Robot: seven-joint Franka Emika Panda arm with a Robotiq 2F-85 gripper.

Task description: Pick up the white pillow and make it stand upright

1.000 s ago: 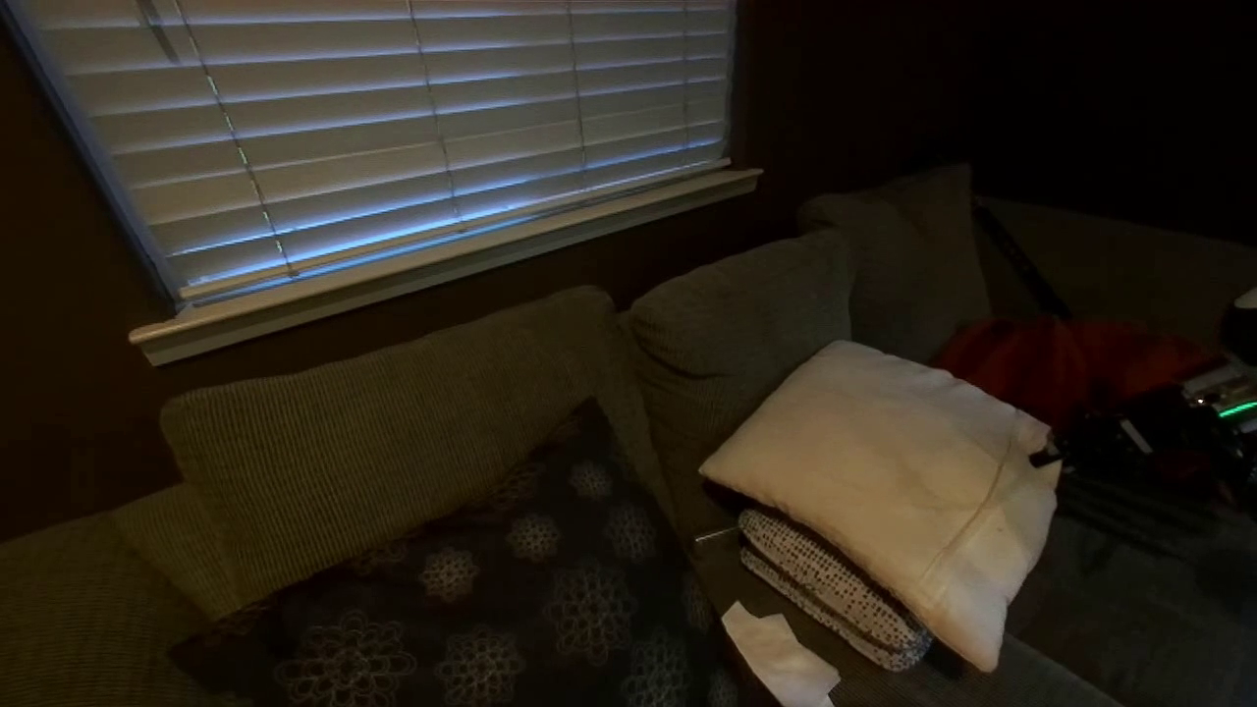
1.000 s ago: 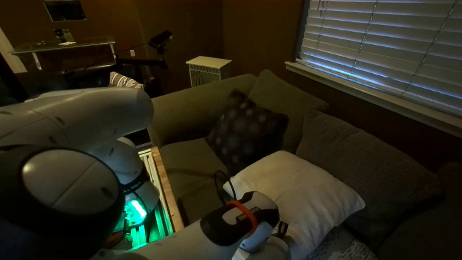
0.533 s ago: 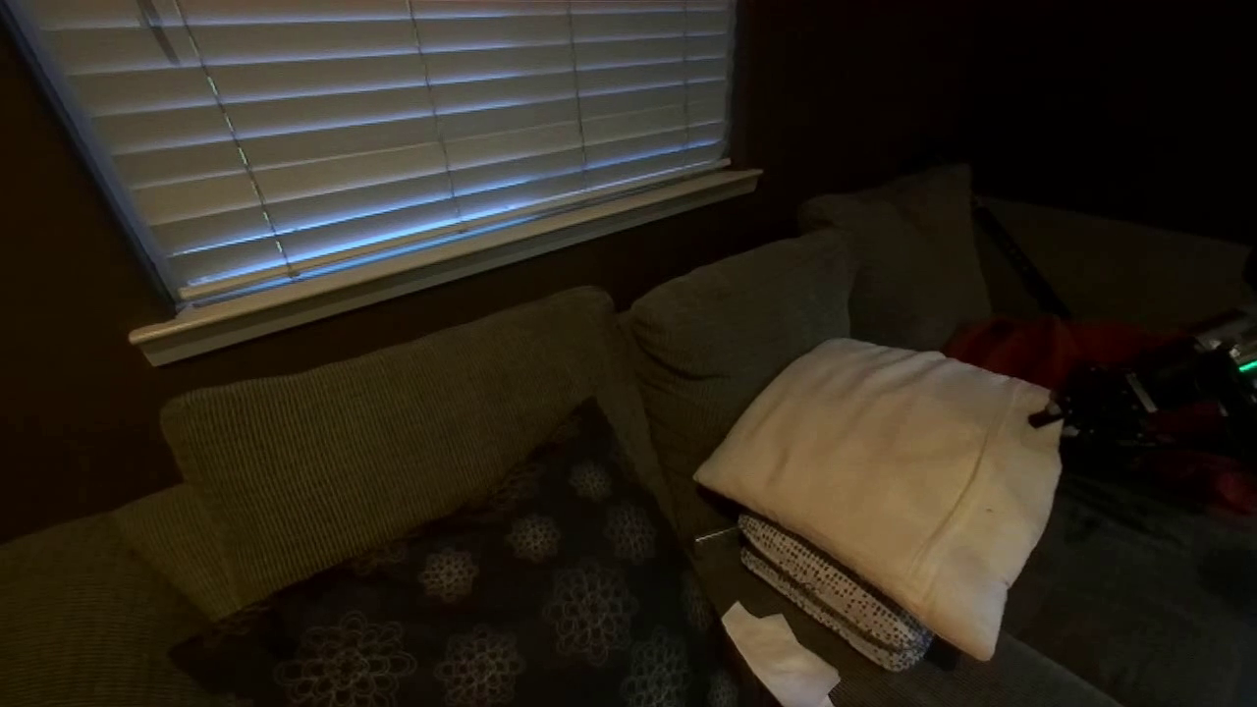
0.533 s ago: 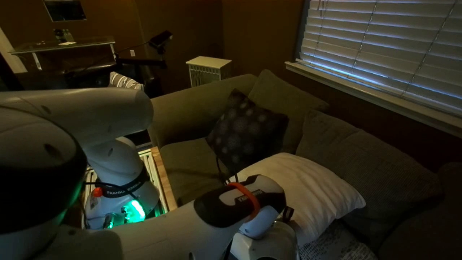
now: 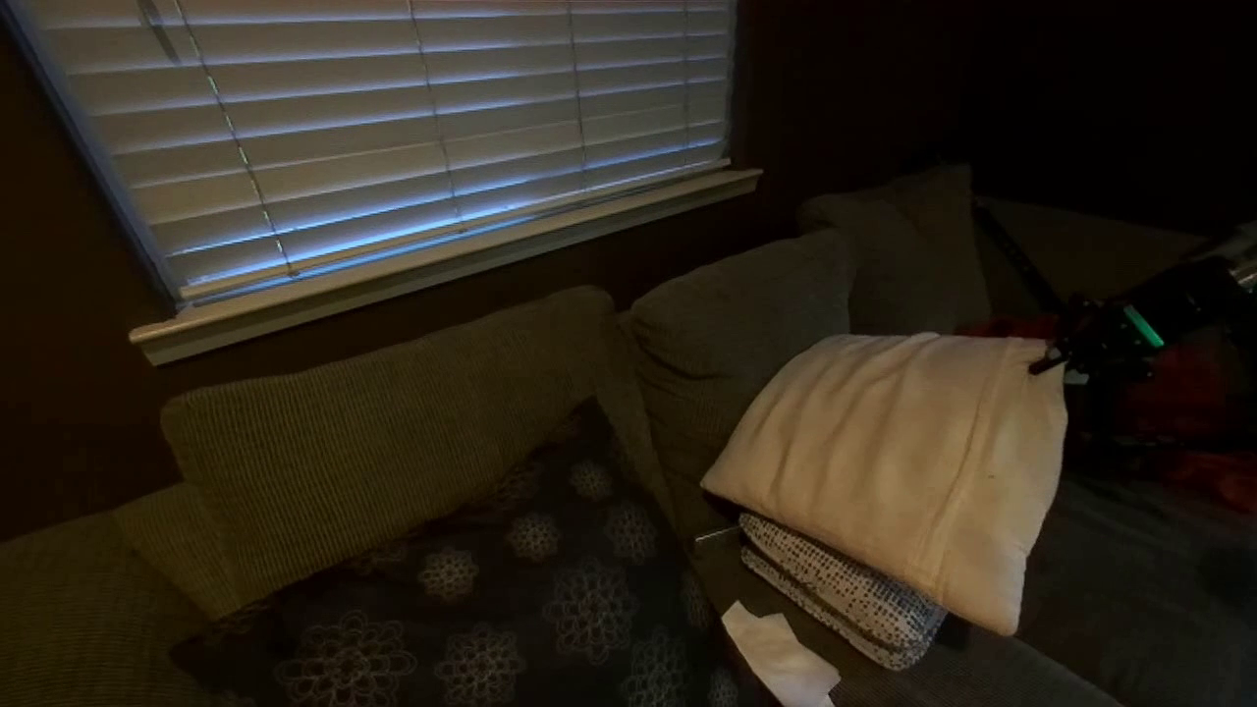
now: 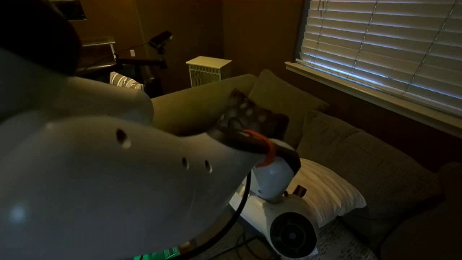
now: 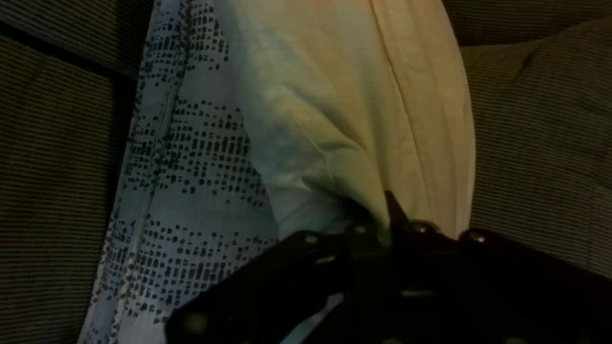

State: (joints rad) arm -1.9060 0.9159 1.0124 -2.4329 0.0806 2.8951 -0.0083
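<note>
Evidently, the right edge of the white pillow (image 5: 894, 462) is pinched in the gripper (image 7: 376, 216), jaws closed. That hold could be broken by leftward sag.

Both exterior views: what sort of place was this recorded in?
Most likely a living room in a home. It shows a sofa, a dark flower-patterned pillow propped on it, and window blinds on the wall behind.

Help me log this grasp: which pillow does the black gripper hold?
The plain cream square fabric pillow, its edge pinched; the dark flower-patterned fabric pillow and dotted whitish folded cushion are ungripped.
</note>
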